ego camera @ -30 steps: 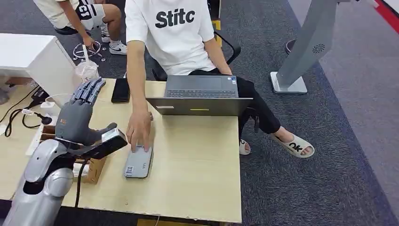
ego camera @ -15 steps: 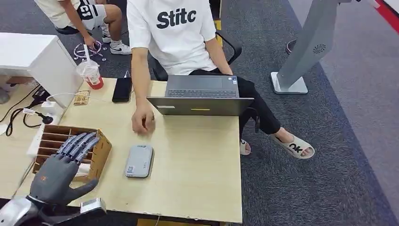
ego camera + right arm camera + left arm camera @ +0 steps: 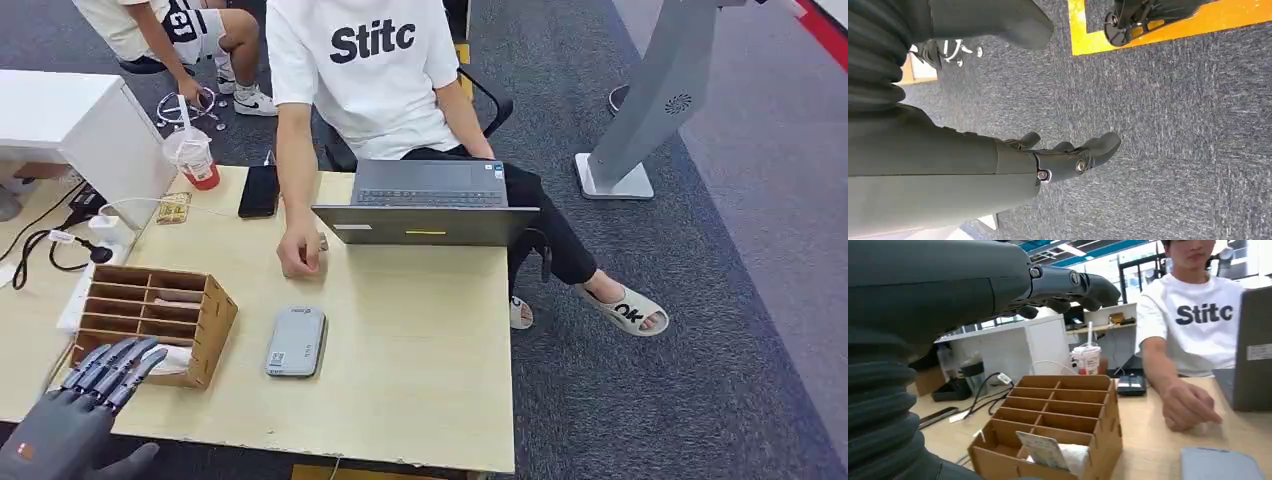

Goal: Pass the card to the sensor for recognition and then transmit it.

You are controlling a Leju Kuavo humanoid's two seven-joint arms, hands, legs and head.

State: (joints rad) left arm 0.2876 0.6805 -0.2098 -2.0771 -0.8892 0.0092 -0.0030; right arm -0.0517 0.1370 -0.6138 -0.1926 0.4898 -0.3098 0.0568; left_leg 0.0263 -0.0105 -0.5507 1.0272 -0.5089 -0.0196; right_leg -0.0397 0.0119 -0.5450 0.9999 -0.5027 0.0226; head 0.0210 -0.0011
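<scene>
The card [image 3: 1042, 450] stands on edge in a near compartment of the wooden organiser [image 3: 160, 322], tilted, its long axis running up and slightly away from the robot, its upper corner just above the divider; white paper lies beside it in the same slot. The head view shows that corner of the organiser with a pale patch behind the left hand [image 3: 75, 425], too small to tell card from paper. The left hand is low at the near edge of the table [image 3: 400, 390], just in front of the organiser, fingers straight, spread and holding nothing; in the left wrist view its fingers [image 3: 1068, 287] reach out above the organiser, apart from it. The sensor [image 3: 296, 342], a flat grey slab, lies on the table just beside the organiser, long axis running away from the robot. A person's hand [image 3: 301, 255] rests on the table beyond the sensor, next to a laptop [image 3: 425, 208]. A phone [image 3: 259, 190] and a cup [image 3: 192, 157] with a straw sit at the far side. The right wrist view shows the right hand [image 3: 1063, 160] hanging over grey carpet [image 3: 1173, 125], fingers loosely extended, empty.
</scene>
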